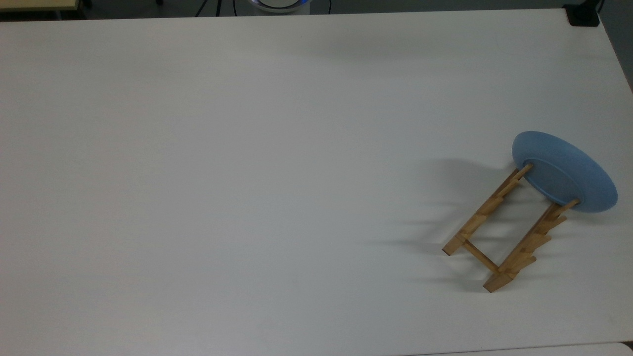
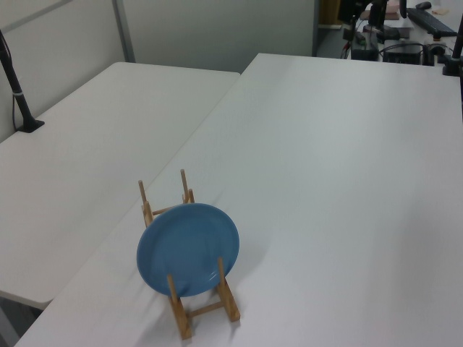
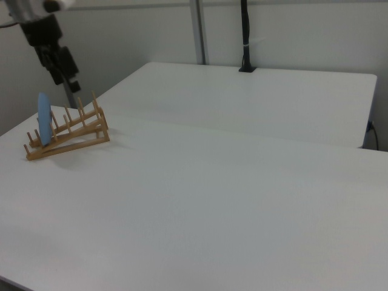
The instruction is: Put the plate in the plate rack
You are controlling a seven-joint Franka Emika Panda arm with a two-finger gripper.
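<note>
The light-blue plate [image 1: 564,170] stands on edge in an end slot of the wooden plate rack [image 1: 482,212], near the top view's right table edge. In the left view the plate [image 2: 188,249] faces the camera, held between the pegs of the plate rack [image 2: 181,322]. From the side, in the right view, the plate [image 3: 44,118] is a thin upright sliver at the low end of the plate rack [image 3: 73,136]. My gripper [image 3: 66,76] hangs dark from the arm at the right view's upper left, above and nearer the camera than the rack, apart from the plate.
The rack sits on a wide white table [image 1: 247,173]. A second white table [image 2: 94,130] adjoins it. A black post [image 2: 14,87] stands on that second table, and a black post [image 3: 245,36] rises at its far edge in the right view. Desk equipment [image 2: 405,29] lies beyond the far end.
</note>
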